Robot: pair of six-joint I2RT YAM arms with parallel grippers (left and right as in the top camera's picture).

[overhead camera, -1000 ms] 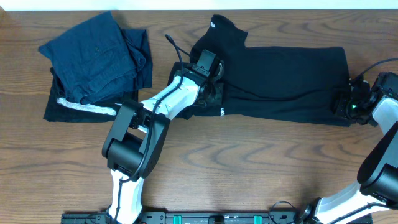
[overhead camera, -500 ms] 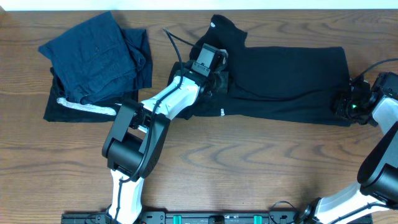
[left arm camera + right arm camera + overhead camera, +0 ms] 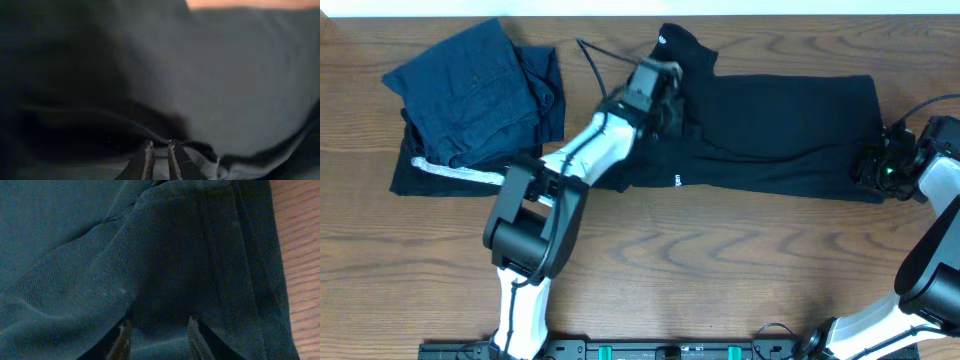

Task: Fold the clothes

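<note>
The left hand (image 3: 159,146) is pinched shut on a fold of the black top (image 3: 780,125), likely to turn it over, while the right hand (image 3: 157,330) sits part open astride the hem.

the top (image 3: 770,130) lies spread on the bench (image 3: 720,260), between the left hand (image 3: 658,92) at its collar end and the right hand (image 3: 872,168) at its opposite edge; folded garments (image 3: 470,100) lie left of the left hand.

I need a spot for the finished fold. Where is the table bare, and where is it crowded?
Bare: the wide front strip of table below the black top, between the left arm and the right arm; also the front left corner below the folded pile. Crowded: the back row, pile at left, top from centre to right, narrow gap between.
</note>
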